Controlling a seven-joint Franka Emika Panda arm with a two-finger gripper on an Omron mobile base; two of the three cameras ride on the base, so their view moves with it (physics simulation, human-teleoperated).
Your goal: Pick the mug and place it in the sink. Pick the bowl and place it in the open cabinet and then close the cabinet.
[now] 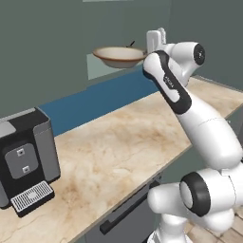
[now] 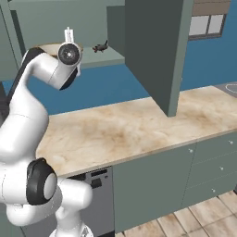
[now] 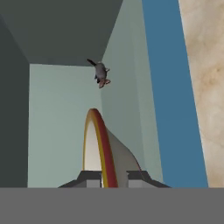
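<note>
— Bowl (image 1: 119,56) first: where is it relative to you?

— It is in my hand (image 3: 105,177), clamped by its rim, fingers pinched on the thin edge. In the hand view the rim rises straight up between my fingertips, so the bowl runs on ahead of me, along the line I am pointing.

— And the cabinet (image 2: 152,51)?

— Ahead too. From the left base view the bowl hangs level, up at the height of the shelf (image 2: 104,58), well above the counter (image 1: 123,147). The open compartment lies beyond it, on the far side. The hand view looks into the pale interior, with a small dark object (image 3: 100,73) resting deeper in; I cannot tell what it is.

— Is the bowl on the shelf yet?

— I judge not; it appears to be at the mouth, carried, not resting. The move left is to go farther in and set it down, short of that object.

— The door?

— It stands swung out to the right, edge toward the room, clear of my arm. Closing it comes after.
</note>
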